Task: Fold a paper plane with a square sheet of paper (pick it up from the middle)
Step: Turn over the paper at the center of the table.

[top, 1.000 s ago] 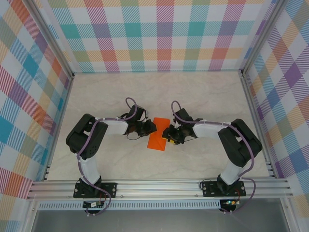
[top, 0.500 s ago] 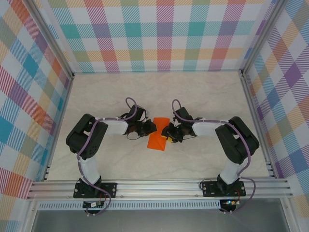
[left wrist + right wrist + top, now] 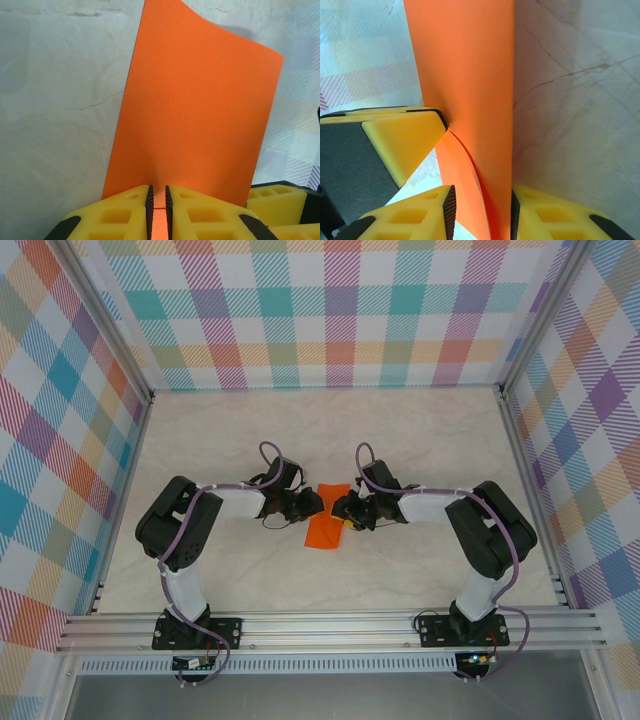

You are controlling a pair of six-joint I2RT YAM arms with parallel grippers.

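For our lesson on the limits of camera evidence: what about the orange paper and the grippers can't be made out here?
- Top external: square sheet of paper too small to show creases.
- Left wrist: left gripper hides the sheet's near edge.
- Right wrist: frame cuts the sheet's far end; whether right gripper pinches it is unclear.
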